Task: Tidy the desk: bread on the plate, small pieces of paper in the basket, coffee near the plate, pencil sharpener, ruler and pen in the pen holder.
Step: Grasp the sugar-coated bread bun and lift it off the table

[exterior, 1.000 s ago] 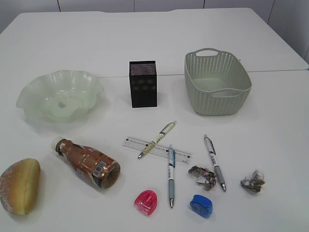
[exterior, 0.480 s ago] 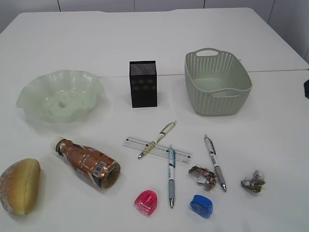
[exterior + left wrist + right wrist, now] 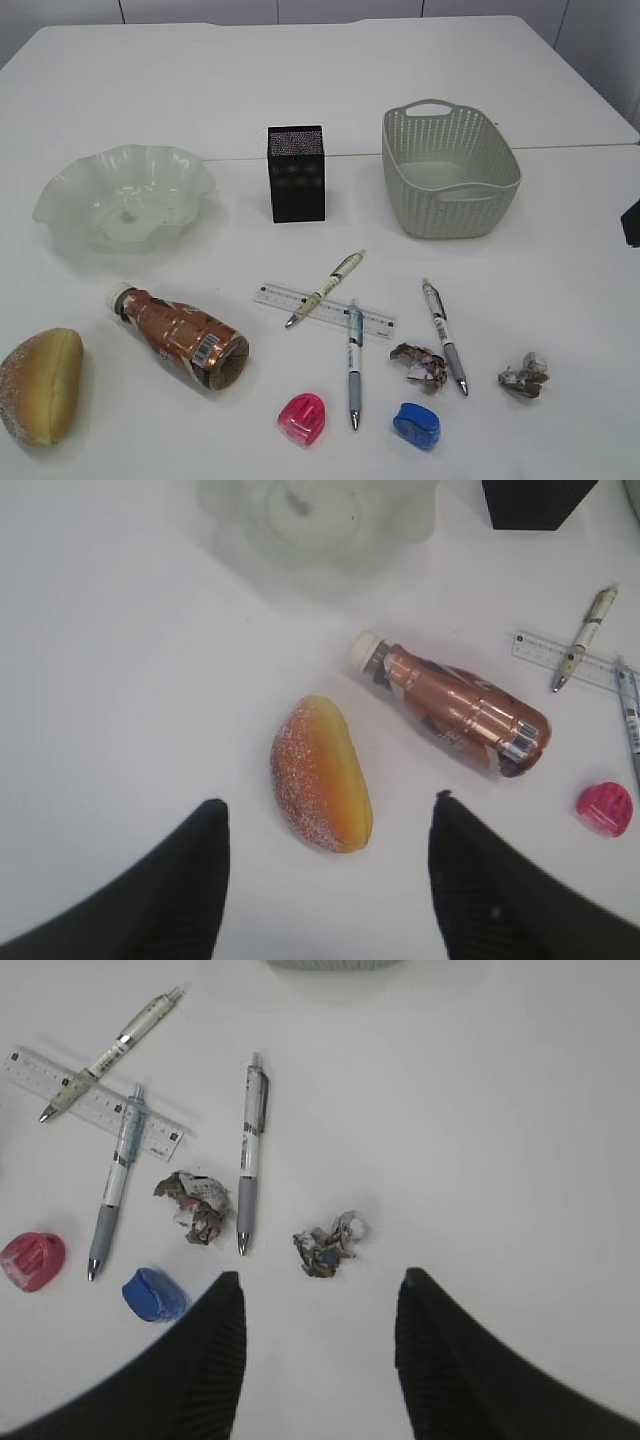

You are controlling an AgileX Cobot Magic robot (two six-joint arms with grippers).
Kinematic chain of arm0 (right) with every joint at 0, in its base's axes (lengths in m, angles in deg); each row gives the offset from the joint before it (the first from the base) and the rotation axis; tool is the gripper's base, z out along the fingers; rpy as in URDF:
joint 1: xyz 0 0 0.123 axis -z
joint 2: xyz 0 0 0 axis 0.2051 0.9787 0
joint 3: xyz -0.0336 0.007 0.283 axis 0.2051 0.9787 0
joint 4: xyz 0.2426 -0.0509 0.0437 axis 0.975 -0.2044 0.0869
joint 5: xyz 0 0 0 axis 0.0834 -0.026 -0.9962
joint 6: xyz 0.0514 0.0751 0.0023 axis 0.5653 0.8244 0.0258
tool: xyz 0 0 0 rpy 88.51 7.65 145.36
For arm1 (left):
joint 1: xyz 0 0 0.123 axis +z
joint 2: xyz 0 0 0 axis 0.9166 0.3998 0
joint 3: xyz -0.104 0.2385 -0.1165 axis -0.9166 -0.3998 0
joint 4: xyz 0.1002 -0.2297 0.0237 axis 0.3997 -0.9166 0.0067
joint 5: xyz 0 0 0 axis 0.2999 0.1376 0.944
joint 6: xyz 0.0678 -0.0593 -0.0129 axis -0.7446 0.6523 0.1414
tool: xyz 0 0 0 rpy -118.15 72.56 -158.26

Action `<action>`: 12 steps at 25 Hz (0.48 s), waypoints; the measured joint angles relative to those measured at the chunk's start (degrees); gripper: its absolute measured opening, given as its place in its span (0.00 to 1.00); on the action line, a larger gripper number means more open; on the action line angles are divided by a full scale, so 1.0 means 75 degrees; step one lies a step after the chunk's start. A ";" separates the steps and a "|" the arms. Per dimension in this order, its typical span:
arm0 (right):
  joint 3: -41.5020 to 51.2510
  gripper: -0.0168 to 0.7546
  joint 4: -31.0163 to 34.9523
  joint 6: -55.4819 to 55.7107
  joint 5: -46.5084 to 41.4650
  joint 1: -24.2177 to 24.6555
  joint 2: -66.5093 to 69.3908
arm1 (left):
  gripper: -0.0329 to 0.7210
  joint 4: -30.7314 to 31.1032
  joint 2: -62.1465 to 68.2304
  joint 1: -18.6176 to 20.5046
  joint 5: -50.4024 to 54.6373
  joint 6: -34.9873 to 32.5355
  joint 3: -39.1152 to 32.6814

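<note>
Landmark: black square metal-mesh pen holder (image 3: 296,173), upright near the middle of the large white desk (image 3: 300,70).
Open room: bare tabletop behind the pen holder to the far edge; a bare strip along the right edge, past the basket.
Edges: oval golden-brown bread (image 3: 41,385) lies at the near-left edge, far left and forward of the pen holder.
Plate: pale green ruffled glass plate (image 3: 125,197), left of the pen holder, nothing in it.
Basket: grey-green woven-look plastic basket (image 3: 447,171), right of the pen holder.
Coffee: brown bottle with white cap (image 3: 181,337) on its side, forward-left of the pen holder, between plate and bread.
Ruler: one clear plastic ruler (image 3: 324,311) forward of the pen holder, a cream pen (image 3: 325,288) lying across it.
Counts: three pens; two sharpeners, pink (image 3: 302,418) and blue (image 3: 416,425); two crumpled paper balls (image 3: 420,363) (image 3: 524,377), forward-right of the pen holder.
Change: a dark part of the right arm (image 3: 632,222) at the right edge sits lower than half a second ago; objects unmoved.
Left gripper (image 3: 328,880): jaws spread wide above the bread, holding nothing.
Right gripper (image 3: 320,1345): jaws apart above the right paper ball, holding nothing.
</note>
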State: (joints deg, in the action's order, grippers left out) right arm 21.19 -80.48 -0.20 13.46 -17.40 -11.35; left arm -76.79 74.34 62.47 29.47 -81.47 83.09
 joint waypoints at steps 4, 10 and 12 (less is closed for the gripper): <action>0.0000 0.49 0.0197 0.0000 -0.0150 0.0000 0.0000 | 0.65 0.0000 0.0102 0.0000 0.0000 0.0000 0.0000; 0.0000 0.49 0.0292 -0.0019 -0.0528 -0.0068 0.0000 | 0.65 0.0014 0.0160 -0.0149 0.0000 0.0000 0.0000; 0.0000 0.49 0.0292 -0.0019 -0.0593 -0.0217 0.0000 | 0.65 0.0014 0.0160 -0.0157 0.0000 0.0000 0.0000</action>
State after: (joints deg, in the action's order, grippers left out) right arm 21.19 -78.29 -0.34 9.02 -19.02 -11.35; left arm -76.68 75.54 61.29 29.47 -81.47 83.09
